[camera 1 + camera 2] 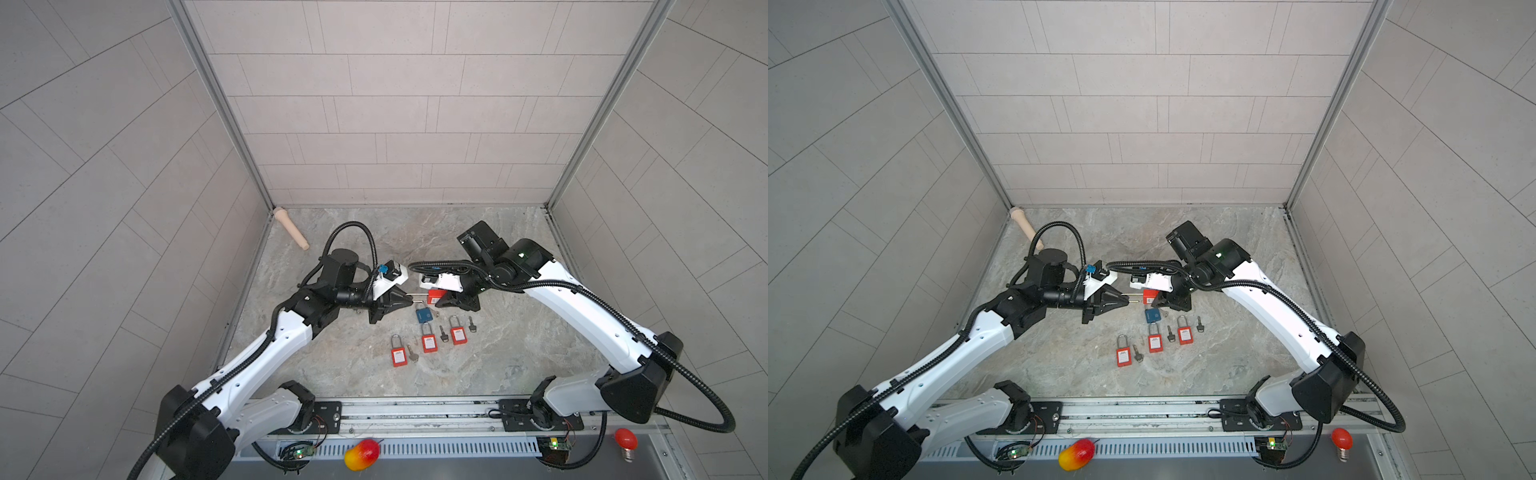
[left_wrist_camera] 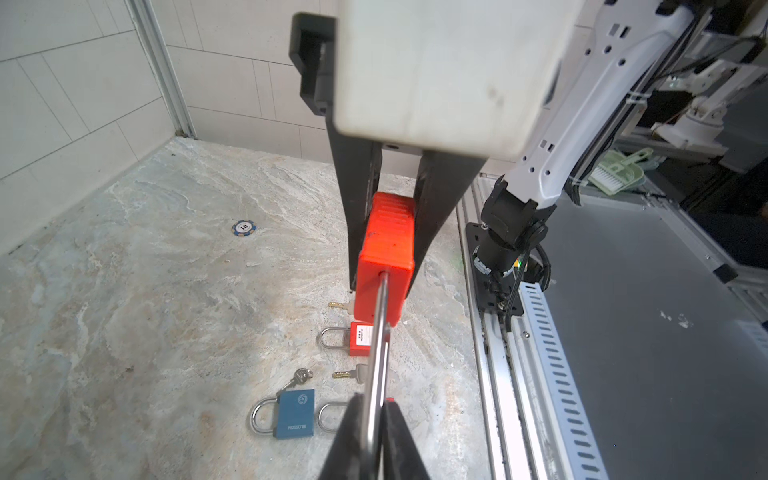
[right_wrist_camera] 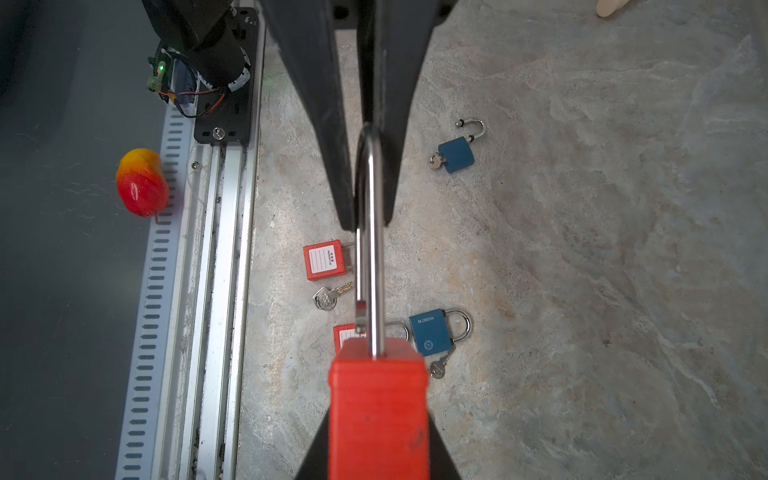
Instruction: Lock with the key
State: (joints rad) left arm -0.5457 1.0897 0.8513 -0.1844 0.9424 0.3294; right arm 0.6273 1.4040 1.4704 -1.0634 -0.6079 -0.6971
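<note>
A red padlock hangs in the air between both grippers. My right gripper is shut on its red body. My left gripper is shut on the far end of its steel shackle. The shackle stands pulled out, its short leg free of the body. Loose keys lie on the table beside three red padlocks. No key shows in the held padlock.
A blue padlock with a key beside it lies just below the grippers. Another blue one lies with its shackle open. A wooden peg rests at the back left corner, a poker chip on the table. A toy mango and red bulb sit on the front ledge.
</note>
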